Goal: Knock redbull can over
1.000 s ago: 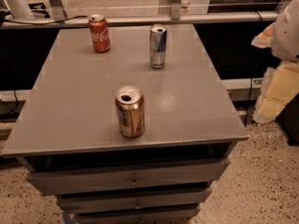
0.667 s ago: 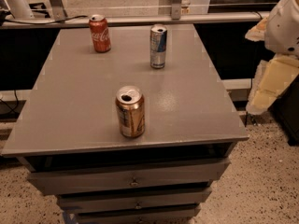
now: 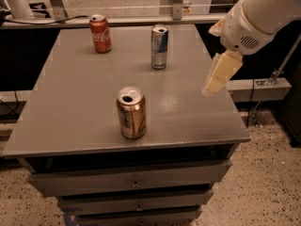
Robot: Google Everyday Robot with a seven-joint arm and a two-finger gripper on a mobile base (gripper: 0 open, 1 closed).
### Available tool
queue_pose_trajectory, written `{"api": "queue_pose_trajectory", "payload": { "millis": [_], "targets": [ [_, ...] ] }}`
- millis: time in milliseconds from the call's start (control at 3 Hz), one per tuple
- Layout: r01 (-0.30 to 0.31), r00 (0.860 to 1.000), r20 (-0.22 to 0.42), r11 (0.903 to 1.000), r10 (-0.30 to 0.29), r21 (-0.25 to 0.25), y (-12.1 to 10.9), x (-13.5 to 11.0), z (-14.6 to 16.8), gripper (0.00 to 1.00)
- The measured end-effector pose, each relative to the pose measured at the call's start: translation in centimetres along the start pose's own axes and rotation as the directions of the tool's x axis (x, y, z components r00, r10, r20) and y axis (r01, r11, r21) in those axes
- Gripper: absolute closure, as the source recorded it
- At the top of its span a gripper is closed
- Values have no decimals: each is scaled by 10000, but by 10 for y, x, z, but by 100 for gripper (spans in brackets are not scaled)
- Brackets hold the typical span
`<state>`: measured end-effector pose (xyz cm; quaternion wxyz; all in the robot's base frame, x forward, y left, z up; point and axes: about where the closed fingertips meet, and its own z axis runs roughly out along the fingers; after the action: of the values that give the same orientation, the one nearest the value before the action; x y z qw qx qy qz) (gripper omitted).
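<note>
While the approach is only starting, status as follows:

step: reach-in phase; no contact made, all three cans upright.

target: slim silver-and-blue redbull can (image 3: 159,47), standing at the far centre of the flat grey bench (image 3: 70,107).

tool: cream two-finger tool (image 3: 219,73) hangs over the right edge of the bench, well apart from the target, on the near-right side of it. Fingers point down and left; they are fully open. Holding nothing that I can see.

others: red cola can (image 3: 100,33) far left; wider gold-brown can (image 3: 131,113) near centre.

next move: travel left and far, then a sideways push high on the slim can's wall to tip it.

risk: path looks free from the right; gold-brown can sits off that line.
</note>
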<state>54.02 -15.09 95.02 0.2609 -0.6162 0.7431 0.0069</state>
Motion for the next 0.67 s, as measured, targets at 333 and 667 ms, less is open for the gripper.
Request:
{"api": "queue_pose_trajectory", "payload": {
  "millis": [333,667],
  "targets": [
    [-357,9937,1063,9993,344,105,-23,-37,38,0],
    [-1183,9674,2244,9929,1176,-104,-42,-73,74,0]
  ]
}}
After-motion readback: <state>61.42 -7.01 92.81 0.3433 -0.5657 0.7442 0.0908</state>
